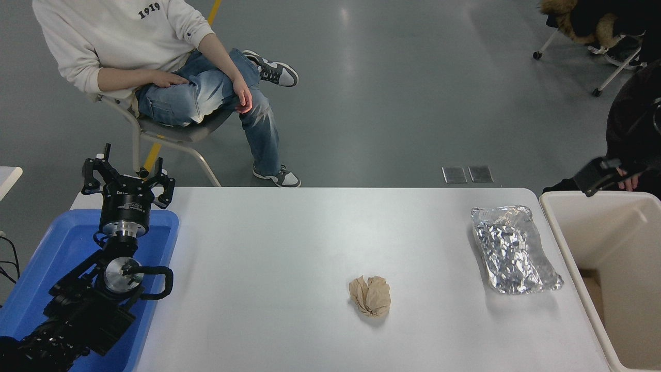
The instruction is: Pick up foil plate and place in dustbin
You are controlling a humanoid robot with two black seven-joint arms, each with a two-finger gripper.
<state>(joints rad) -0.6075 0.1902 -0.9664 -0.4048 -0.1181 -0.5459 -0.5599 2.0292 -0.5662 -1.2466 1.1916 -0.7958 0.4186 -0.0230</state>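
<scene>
The foil plate (514,250) lies flat on the white table (289,248) at the right, its long side running away from me, close to the table's right edge. The cream dustbin (568,243) stands right beside that edge, open at the top and seemingly empty. My left arm is parked at the lower left over a blue tub; its gripper (128,174) points away from me, open and empty. My right arm and gripper are partly in view at the upper right.
A crumpled brown paper ball (370,295) lies mid-table, left of the plate. The blue tub (57,258) sits at the left edge. A person (155,57) sits on a chair beyond the table. Another person's hand (629,181) shows behind my right gripper, above the dustbin's far rim.
</scene>
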